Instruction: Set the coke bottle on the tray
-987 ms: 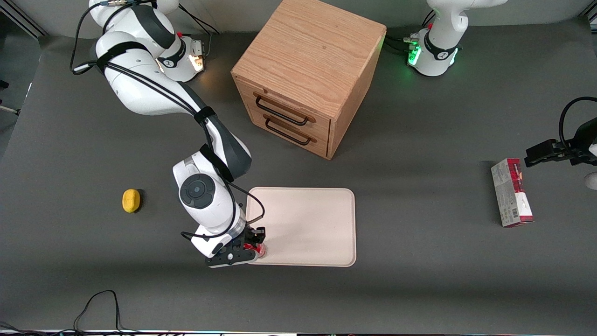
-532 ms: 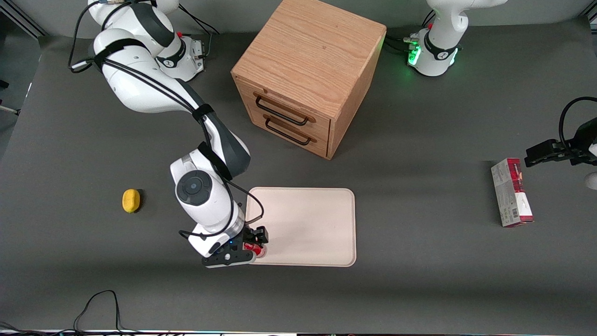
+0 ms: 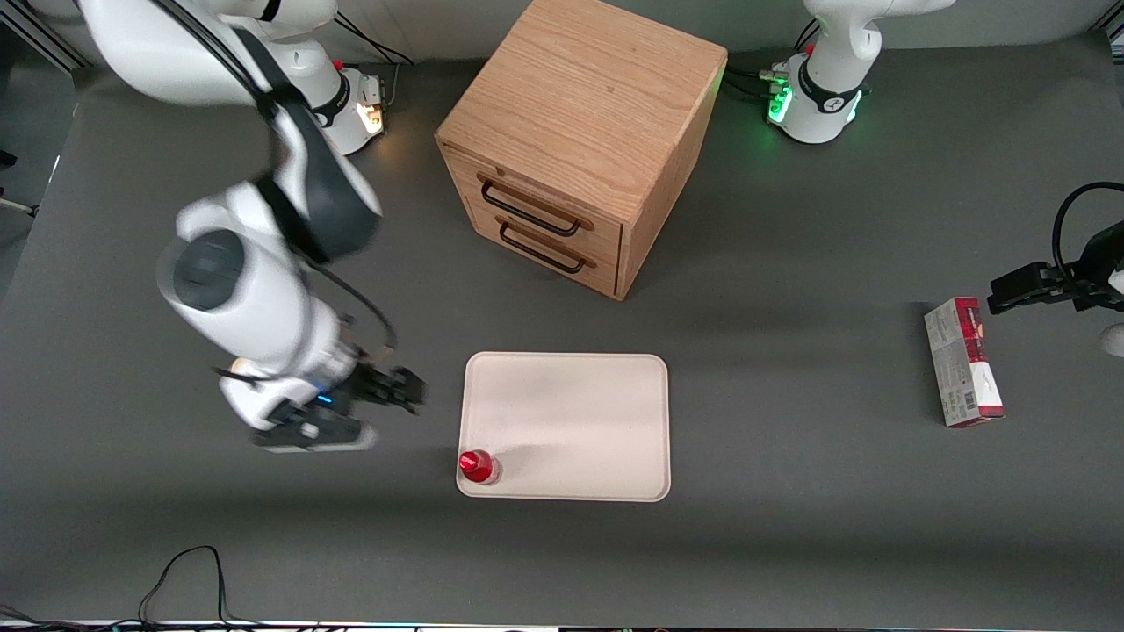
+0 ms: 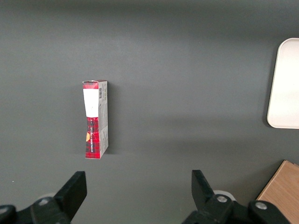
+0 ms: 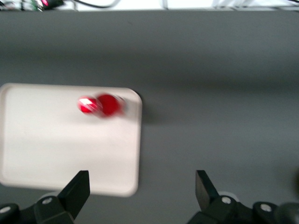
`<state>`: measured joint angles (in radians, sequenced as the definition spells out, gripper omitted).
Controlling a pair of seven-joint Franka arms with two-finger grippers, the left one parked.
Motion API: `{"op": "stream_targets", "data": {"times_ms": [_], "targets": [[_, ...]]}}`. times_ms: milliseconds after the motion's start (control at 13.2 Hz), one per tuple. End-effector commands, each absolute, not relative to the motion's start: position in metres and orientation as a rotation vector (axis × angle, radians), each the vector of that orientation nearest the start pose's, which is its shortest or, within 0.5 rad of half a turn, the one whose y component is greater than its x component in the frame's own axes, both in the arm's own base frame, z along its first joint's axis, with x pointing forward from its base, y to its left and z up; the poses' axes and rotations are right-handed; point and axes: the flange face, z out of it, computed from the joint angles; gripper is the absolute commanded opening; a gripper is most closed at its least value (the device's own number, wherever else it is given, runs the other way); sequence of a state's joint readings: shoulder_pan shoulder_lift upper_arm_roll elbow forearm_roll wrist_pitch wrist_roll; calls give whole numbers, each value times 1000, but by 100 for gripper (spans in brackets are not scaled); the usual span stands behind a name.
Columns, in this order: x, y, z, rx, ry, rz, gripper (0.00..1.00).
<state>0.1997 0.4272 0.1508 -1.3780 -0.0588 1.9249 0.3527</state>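
The small red coke bottle [image 3: 478, 467] stands upright on the cream-white tray [image 3: 580, 421], in the tray's corner nearest the front camera at the working arm's end. It also shows in the right wrist view [image 5: 103, 105], on the tray [image 5: 56, 144] close to a corner. My gripper [image 3: 406, 391] is open and empty, raised above the table beside the tray, toward the working arm's end and well apart from the bottle. In the right wrist view the gripper [image 5: 142, 186] shows its fingers spread wide with nothing between them.
A wooden two-drawer cabinet [image 3: 575, 140] stands farther from the front camera than the tray. A red-and-grey carton [image 3: 963, 362] lies toward the parked arm's end; it also shows in the left wrist view [image 4: 96, 119]. A black cable [image 3: 189, 570] lies near the table's front edge.
My gripper was shut on the bottle at the tray's corner. It has let go, opened and pulled up and away toward the working arm's end. The bottle stays upright on the tray.
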Motion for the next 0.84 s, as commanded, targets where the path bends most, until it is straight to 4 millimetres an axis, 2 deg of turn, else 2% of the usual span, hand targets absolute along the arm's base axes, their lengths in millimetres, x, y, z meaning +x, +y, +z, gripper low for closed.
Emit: {"op": "stream_targets", "data": {"times_ms": [0, 228, 380, 532, 608, 759], "targets": [[581, 129, 518, -3103, 31, -107, 100], [520, 54, 549, -3104, 26, -60, 100], [491, 20, 569, -3091, 30, -46, 100], [481, 9, 582, -3089, 54, -7, 100], [482, 7, 591, -3088, 68, -21, 100], [493, 8, 595, -3094, 94, 8, 100]]}}
